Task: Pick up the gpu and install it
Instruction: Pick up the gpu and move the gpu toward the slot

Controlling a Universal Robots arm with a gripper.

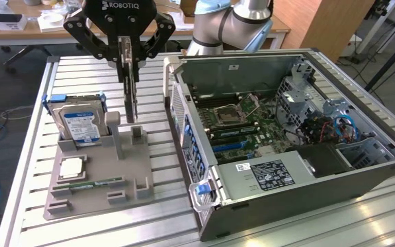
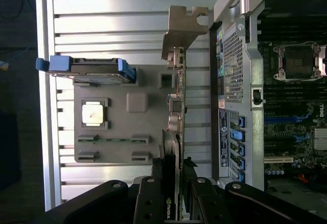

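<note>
Black gripper (image 1: 127, 59), jaws clamped on the gpu (image 1: 131, 100), a thin black card with a silver bracket. It hangs on edge above the grey moulded tray (image 1: 94, 190), beside the open computer case (image 1: 287, 154), mid-table (image 1: 33, 154).

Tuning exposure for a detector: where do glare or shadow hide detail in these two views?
Exterior view: glare whitens the table slats at the exterior view's lower right; elsewhere the light is even. Wrist view: the slats are washed out bright, and the tool gripping the gpu is a near-black shape in shadow.
</note>
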